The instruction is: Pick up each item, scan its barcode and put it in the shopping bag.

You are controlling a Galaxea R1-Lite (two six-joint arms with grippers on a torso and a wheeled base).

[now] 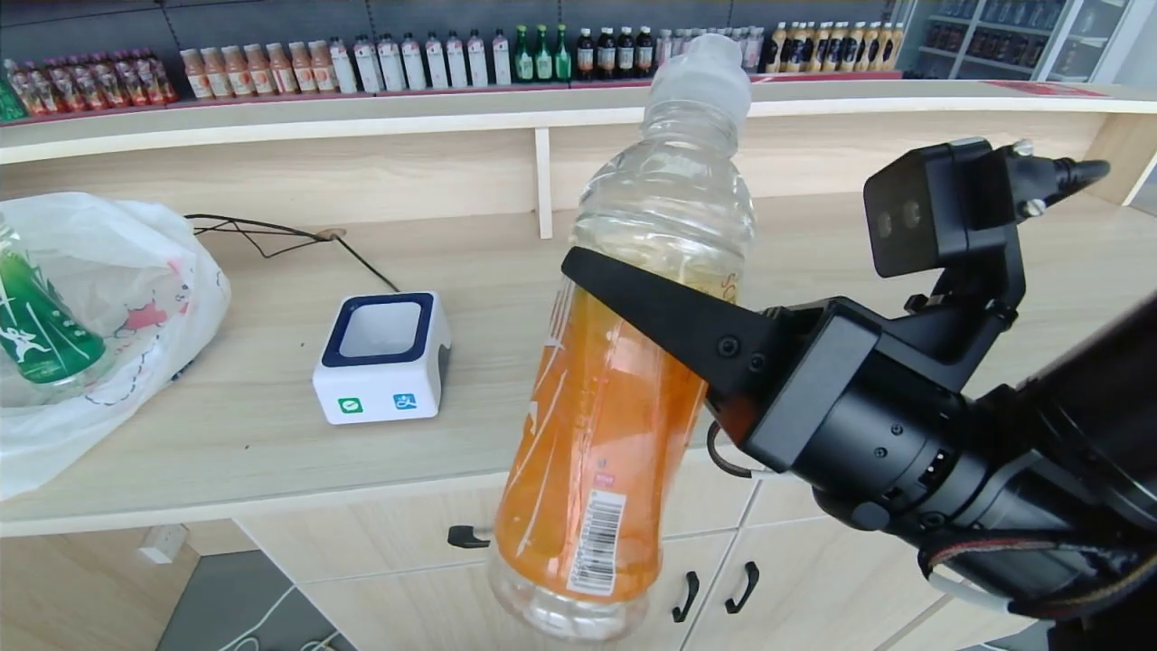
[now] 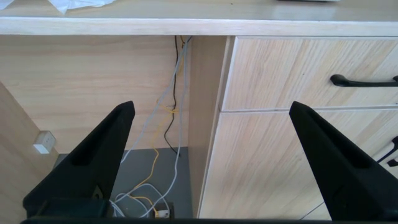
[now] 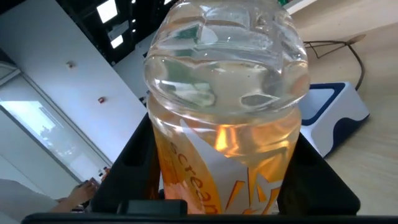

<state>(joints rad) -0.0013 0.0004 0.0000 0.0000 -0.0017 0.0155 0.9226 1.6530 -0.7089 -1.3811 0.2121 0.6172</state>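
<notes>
Bright, even daylight; glints on bottle [image 3: 224,81]

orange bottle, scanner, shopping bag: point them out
orange bottle [image 1: 578,425], head view, orange label
scanner [image 1: 380,389], head view, white front face
shopping bag [image 1: 136,244], head view, top plastic fold

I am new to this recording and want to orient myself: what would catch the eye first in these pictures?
The orange drink bottle stands out most. It hangs tilted in mid-air close to the head camera, clamped in the right gripper, with its barcode facing that camera. Behind it, on the counter, sits a white scanner, and at the far left lies a shopping bag with a green bottle inside.
</notes>
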